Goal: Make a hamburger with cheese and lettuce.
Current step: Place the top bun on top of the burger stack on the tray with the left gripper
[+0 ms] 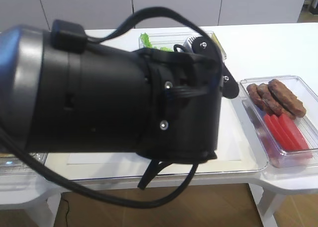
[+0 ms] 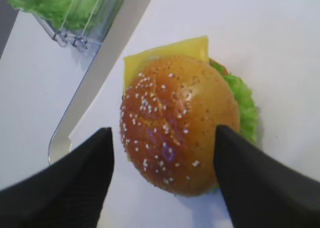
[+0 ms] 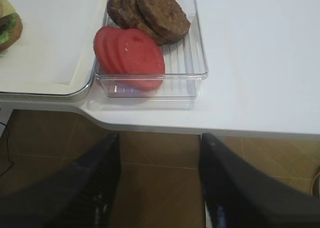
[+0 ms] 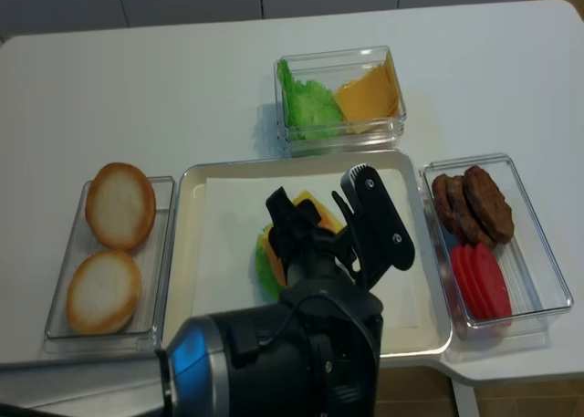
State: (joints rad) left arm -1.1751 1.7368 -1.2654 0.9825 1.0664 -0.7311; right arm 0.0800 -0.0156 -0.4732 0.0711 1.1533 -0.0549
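Observation:
The hamburger [image 2: 177,123] stands on the white paper of the tray [image 4: 192,253], its glossy sesame bun top uppermost. A corner of the yellow cheese [image 2: 170,53] sticks out at the far side, and the ruffled lettuce [image 2: 246,106] shows along the right. My left gripper [image 2: 164,132] hangs just above it, open, one finger on each side; the left finger is clear of the bun and the right one is close to its edge. In the realsense view the left arm covers most of the hamburger [image 4: 267,253]. My right gripper [image 3: 157,143] is open and empty, off the table's front edge over the floor.
A clear box of brown patties [image 4: 474,203] and tomato slices [image 4: 481,280] stands right of the tray. Another box behind the tray holds green leaves [image 4: 308,102] and orange-yellow slices [image 4: 370,93]. Two pale bun halves [image 4: 119,205] lie in a box at the left.

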